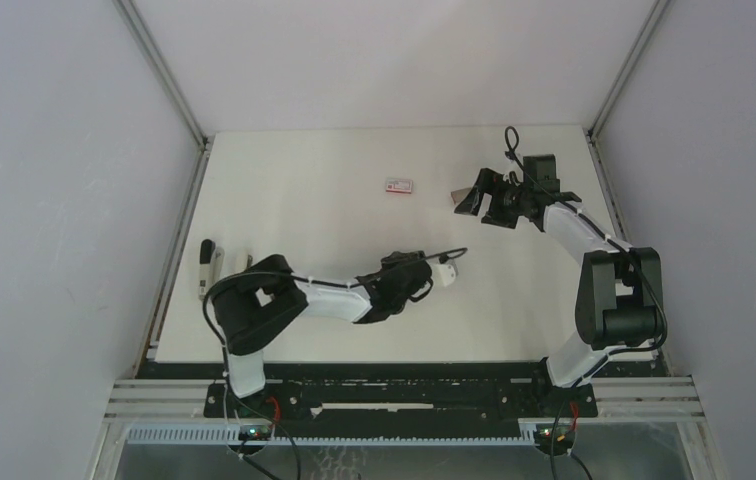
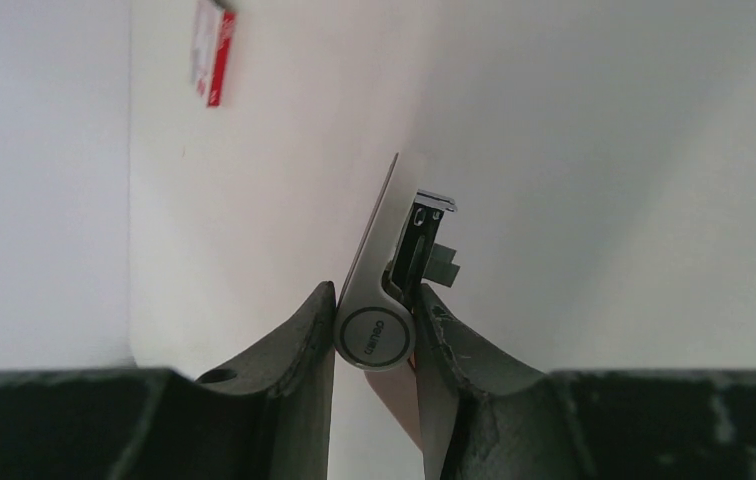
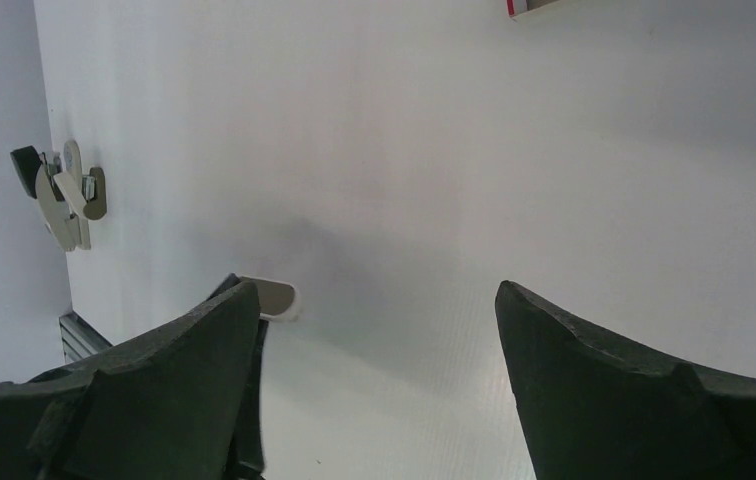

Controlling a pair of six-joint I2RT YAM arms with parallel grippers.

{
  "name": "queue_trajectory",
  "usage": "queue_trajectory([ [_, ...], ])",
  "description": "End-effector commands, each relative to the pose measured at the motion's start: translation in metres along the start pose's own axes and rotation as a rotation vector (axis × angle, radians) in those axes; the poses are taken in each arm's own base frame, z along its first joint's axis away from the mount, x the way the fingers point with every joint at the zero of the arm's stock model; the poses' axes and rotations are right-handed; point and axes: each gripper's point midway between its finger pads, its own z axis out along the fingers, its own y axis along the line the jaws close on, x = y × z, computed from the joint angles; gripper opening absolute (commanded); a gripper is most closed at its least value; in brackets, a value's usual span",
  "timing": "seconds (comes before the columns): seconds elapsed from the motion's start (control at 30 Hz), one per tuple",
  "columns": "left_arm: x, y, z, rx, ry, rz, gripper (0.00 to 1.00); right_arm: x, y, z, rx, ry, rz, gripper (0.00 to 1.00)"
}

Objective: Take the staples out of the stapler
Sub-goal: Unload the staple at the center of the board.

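My left gripper [image 1: 430, 276] [image 2: 374, 292] is shut on the hinge end of the slim grey stapler [image 2: 378, 262], held above the table near the middle. The stapler [image 1: 445, 270] points away from the wrist. Its two arms are spread a little: a thin flat arm on the left and the open magazine channel [image 2: 422, 232] on the right. A small grey piece juts from the channel; I cannot make out separate staples. My right gripper [image 1: 472, 200] [image 3: 374, 300] is open and empty, raised at the back right, apart from the stapler.
A flat red-and-white box [image 1: 399, 185] [image 2: 212, 50] lies at the back middle of the table. A pale-and-dark tool [image 1: 209, 268] [image 3: 62, 192] lies by the table's left edge. White walls enclose the table.
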Motion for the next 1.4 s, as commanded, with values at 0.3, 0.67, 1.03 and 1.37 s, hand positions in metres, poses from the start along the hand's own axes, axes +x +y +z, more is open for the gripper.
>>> queue_trajectory([
  [0.3,-0.028,0.081,-0.017,0.157,-0.067,-0.552,0.0,0.023,0.028,0.014,-0.075,0.065,-0.091,0.88],
  [0.67,-0.039,0.112,-0.032,0.23,-0.104,-0.691,0.0,0.049,0.072,0.031,-0.223,0.127,-0.182,0.89],
  [1.03,-0.053,0.118,-0.046,0.299,-0.194,-0.711,0.0,0.077,0.117,0.024,-0.563,0.29,-0.051,0.81],
  [1.37,-0.06,0.117,-0.051,0.368,-0.228,-0.755,0.0,0.087,0.137,0.019,-0.638,0.288,-0.071,0.57],
])
